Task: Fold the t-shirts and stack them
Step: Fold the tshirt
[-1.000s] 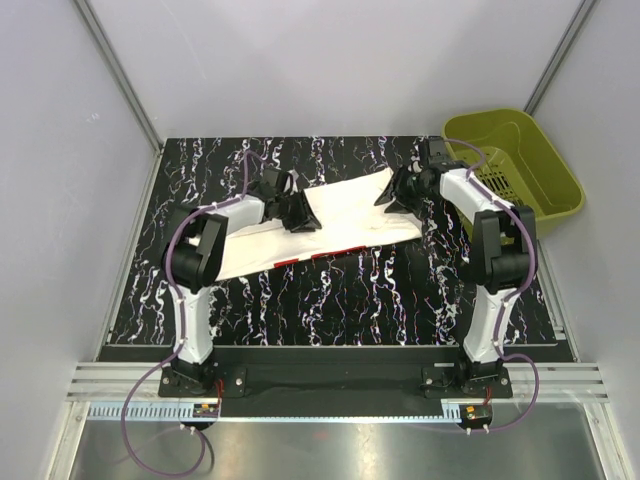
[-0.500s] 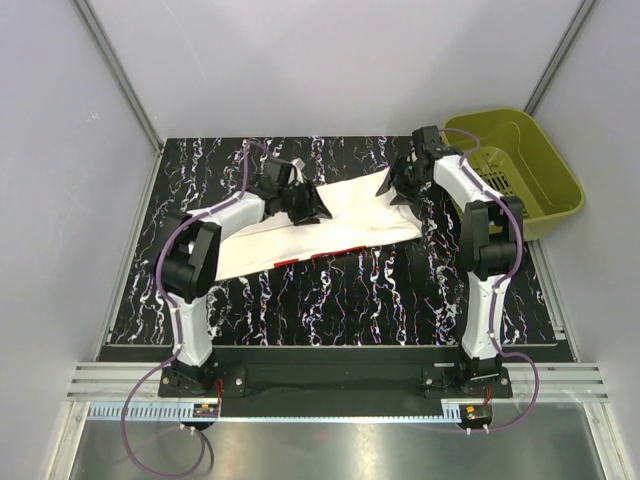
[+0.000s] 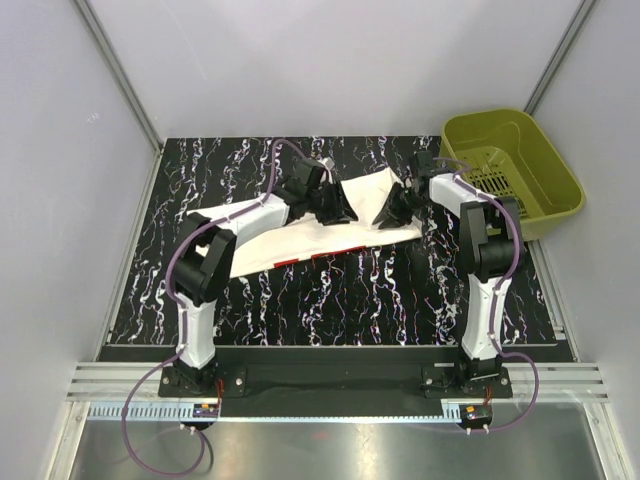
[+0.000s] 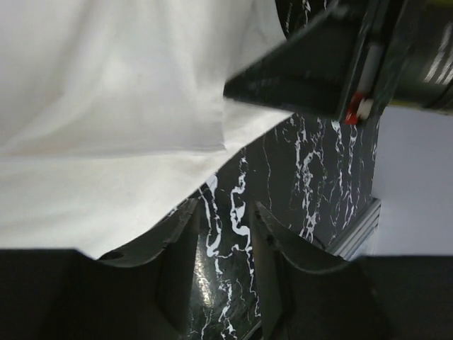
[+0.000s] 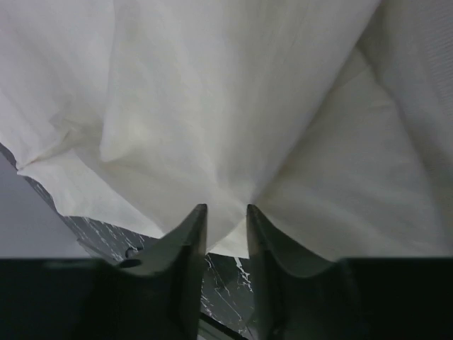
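Note:
The off-white t-shirt [image 3: 290,232] lies spread across the black marbled table [image 3: 350,300], a thin red strip of its graphic [image 3: 305,260] showing along the near edge. My left gripper [image 3: 338,207] hovers over the shirt's far edge near its middle. In the left wrist view its jaws [image 4: 225,209] stand apart with only table between them, the cloth [image 4: 106,106] just beyond the left finger. My right gripper [image 3: 392,213] is at the shirt's right end. In the right wrist view, folds of cloth [image 5: 212,106] converge into its jaws [image 5: 226,207], which still stand apart.
An olive-green plastic basket [image 3: 555,190] stands off the table's back right corner, close behind the right arm. Grey walls and metal rails enclose the table on the left, back and right. The right arm's black wrist [image 4: 340,64] is close in front of the left gripper.
The grippers have come closer together along the shirt's far edge, the left one sliding right, the right one down. The shirt's right far corner has stayed in place.

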You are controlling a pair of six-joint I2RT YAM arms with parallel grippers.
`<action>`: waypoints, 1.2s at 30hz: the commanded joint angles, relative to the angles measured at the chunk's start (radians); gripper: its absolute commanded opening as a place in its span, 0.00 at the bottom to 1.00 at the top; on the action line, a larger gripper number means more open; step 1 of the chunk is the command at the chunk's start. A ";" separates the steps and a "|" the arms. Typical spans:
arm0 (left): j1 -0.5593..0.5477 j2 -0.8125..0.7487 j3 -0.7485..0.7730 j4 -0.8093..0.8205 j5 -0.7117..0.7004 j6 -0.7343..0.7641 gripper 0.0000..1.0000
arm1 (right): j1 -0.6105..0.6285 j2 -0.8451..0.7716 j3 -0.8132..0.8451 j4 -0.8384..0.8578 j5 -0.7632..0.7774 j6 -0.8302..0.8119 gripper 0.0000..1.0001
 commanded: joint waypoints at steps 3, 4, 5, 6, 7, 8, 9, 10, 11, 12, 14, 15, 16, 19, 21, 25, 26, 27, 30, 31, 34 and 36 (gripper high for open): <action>0.056 -0.105 -0.056 -0.007 -0.055 0.010 0.36 | 0.068 -0.030 -0.068 0.146 -0.131 0.075 0.23; 0.066 -0.127 -0.067 -0.025 -0.054 0.030 0.36 | 0.081 -0.034 -0.075 0.155 -0.122 0.072 0.19; 0.078 -0.141 -0.082 -0.033 -0.057 0.040 0.36 | 0.086 -0.037 -0.085 0.155 -0.119 0.072 0.19; 0.102 -0.156 -0.114 -0.042 -0.061 0.053 0.36 | 0.089 -0.042 -0.093 0.156 -0.115 0.073 0.18; 0.115 -0.186 -0.130 -0.065 -0.066 0.076 0.36 | 0.091 -0.045 -0.102 0.155 -0.107 0.070 0.17; 0.127 -0.203 -0.144 -0.074 -0.071 0.086 0.36 | 0.092 -0.049 -0.111 0.146 -0.101 0.066 0.17; 0.154 -0.234 -0.173 -0.083 -0.074 0.103 0.36 | 0.094 -0.053 -0.119 0.132 -0.096 0.049 0.16; 0.168 -0.249 -0.187 -0.094 -0.074 0.111 0.36 | 0.094 -0.057 -0.128 0.130 -0.085 0.043 0.16; 0.181 -0.266 -0.204 -0.097 -0.071 0.117 0.36 | 0.094 -0.063 -0.156 0.133 -0.084 0.040 0.16; 0.202 -0.283 -0.233 -0.100 -0.072 0.123 0.36 | 0.094 -0.063 -0.167 0.141 -0.084 0.038 0.16; 0.227 -0.325 -0.256 -0.131 -0.080 0.143 0.36 | 0.095 -0.051 -0.196 0.147 -0.091 0.038 0.17; 0.256 -0.349 -0.277 -0.138 -0.081 0.149 0.36 | 0.094 -0.045 -0.202 0.152 -0.091 0.033 0.17; 0.271 -0.363 -0.289 -0.154 -0.081 0.154 0.36 | 0.094 -0.040 -0.203 0.146 -0.090 0.026 0.17; 0.336 -0.414 -0.328 -0.190 -0.088 0.172 0.38 | 0.094 -0.054 -0.184 0.112 -0.055 -0.005 0.18; 0.369 -0.435 -0.337 -0.204 -0.086 0.207 0.41 | 0.094 -0.089 -0.151 0.057 -0.017 -0.037 0.22; 0.400 -0.454 -0.331 -0.273 -0.109 0.257 0.41 | 0.094 -0.167 -0.113 -0.041 0.135 -0.049 0.38; 0.406 -0.461 -0.337 -0.275 -0.108 0.261 0.41 | 0.094 -0.213 -0.130 -0.049 0.157 -0.043 0.43; 0.417 -0.473 -0.346 -0.274 -0.104 0.266 0.41 | 0.094 -0.238 -0.144 -0.058 0.178 -0.020 0.48; 0.434 -0.492 -0.357 -0.293 -0.107 0.286 0.41 | 0.094 -0.344 -0.229 -0.048 0.254 0.047 0.64; 0.438 -0.497 -0.362 -0.300 -0.111 0.292 0.41 | 0.092 -0.388 -0.286 -0.037 0.273 0.072 0.73; 0.455 -0.527 -0.382 -0.315 -0.126 0.314 0.41 | 0.085 -0.445 -0.393 0.046 0.278 0.185 0.74; 0.468 -0.553 -0.401 -0.321 -0.135 0.324 0.41 | 0.085 -0.482 -0.502 0.153 0.283 0.281 0.74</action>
